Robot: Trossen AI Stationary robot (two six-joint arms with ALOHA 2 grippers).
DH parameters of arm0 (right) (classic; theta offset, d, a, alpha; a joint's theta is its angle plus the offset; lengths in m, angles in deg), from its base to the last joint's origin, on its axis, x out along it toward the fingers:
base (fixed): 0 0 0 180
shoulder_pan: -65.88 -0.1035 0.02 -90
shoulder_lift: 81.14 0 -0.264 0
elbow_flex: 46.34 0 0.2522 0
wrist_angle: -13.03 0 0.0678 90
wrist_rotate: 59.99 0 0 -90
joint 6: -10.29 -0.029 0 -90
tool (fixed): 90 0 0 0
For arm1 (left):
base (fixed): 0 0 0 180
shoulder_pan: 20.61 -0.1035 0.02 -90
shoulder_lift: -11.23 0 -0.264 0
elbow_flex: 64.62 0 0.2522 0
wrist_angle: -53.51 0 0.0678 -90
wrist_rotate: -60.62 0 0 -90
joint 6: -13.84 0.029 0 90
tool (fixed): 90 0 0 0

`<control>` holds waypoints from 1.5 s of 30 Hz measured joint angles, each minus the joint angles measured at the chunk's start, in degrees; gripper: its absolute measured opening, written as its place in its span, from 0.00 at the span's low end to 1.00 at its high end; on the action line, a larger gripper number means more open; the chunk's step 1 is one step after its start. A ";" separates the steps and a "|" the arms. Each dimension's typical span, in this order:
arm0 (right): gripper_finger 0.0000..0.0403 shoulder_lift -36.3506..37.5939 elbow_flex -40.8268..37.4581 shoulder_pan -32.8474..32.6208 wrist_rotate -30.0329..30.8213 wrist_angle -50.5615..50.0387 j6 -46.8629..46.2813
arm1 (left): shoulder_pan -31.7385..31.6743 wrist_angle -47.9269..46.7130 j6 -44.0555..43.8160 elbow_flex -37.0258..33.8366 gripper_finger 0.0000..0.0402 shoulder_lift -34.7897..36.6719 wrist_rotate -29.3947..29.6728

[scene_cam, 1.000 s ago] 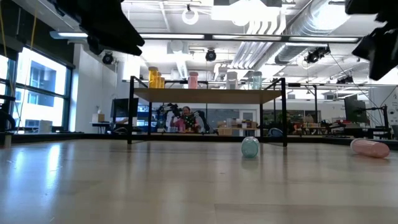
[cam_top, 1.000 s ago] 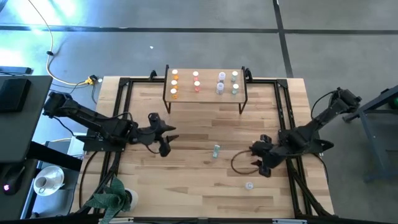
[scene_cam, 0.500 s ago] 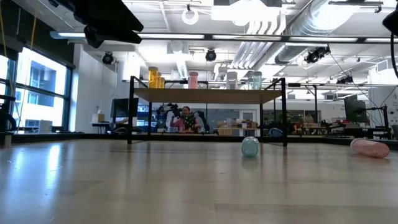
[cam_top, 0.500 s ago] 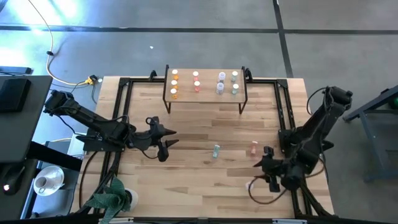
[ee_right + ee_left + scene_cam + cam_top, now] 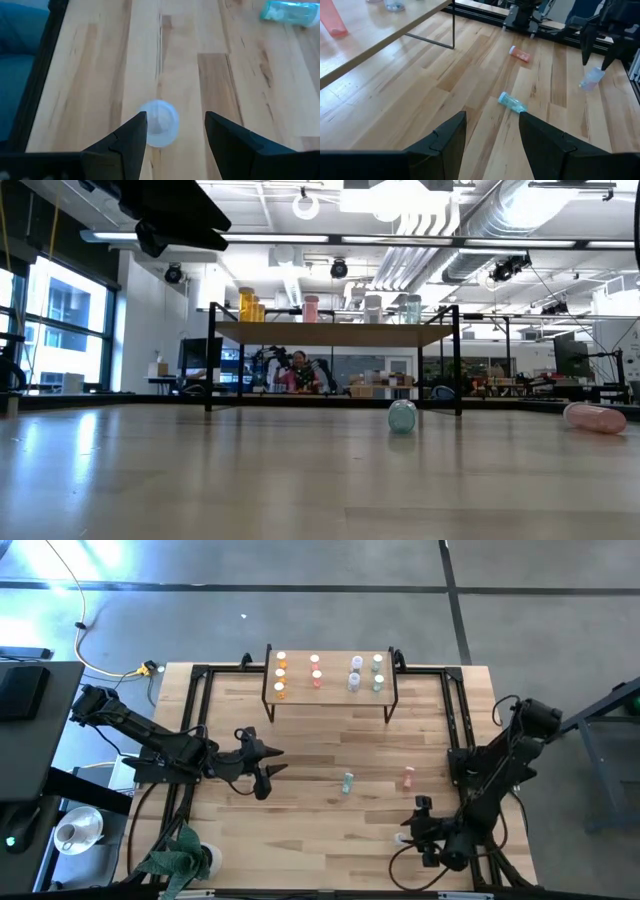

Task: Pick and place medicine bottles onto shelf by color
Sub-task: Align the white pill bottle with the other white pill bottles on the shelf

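Wooden table (image 5: 300,830): both arms over it, three bottles not yet shelved.

Shelf (image 5: 330,687), at the far edge of the table: nine bottles are seen grouped by colour, orange at the left end, then pink-red, pale, teal at the right end.

Left arm is parked over the left side of the table; left gripper (image 5: 262,768) is seen spread and empty, held above the wood.

Right gripper (image 5: 421,830) is poised over the near right corner, fingers (image 5: 127,142) spread, with the pale blue-white bottle (image 5: 158,123) framed between them, white cap facing the wrist camera. No contact can be made out yet.

Teal bottle (image 5: 347,782) is lying on its side mid-table; pink-red bottle (image 5: 408,778) is just to its right, also down.

Judged step: grasp of the pale bottle.
- The bottle appears slightly off-centre toward one finger; the gap should be centred before descent.
- The pads should be lowered past the cap onto the body; a cap-only pinch is likely to slip.
- It should be closed on slowly: a light cylinder, easily tipped.
- Placement is expected with the pale group, between the pink-red and teal ones.
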 joint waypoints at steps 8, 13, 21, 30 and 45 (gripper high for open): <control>0.48 -0.08 0.04 0.00 -0.63 0.71 -1.55 | 0.00 -0.02 0.00 0.00 0.43 -0.11 0.02; 0.48 0.01 0.04 0.00 0.93 0.78 -0.57 | -0.02 -0.05 0.07 0.00 0.43 -1.19 0.02; 0.48 0.03 0.02 -0.02 -0.51 3.67 -0.21 | -0.02 -0.02 0.11 0.00 0.43 -2.32 0.01; 0.48 -2.13 0.02 -0.02 -1.26 4.26 -1.79 | -0.02 -0.02 0.11 0.00 0.43 -2.32 0.00; 0.35 -4.34 0.00 0.79 -2.07 4.74 -1.69 | -0.02 -0.02 0.13 0.00 0.43 -2.27 0.00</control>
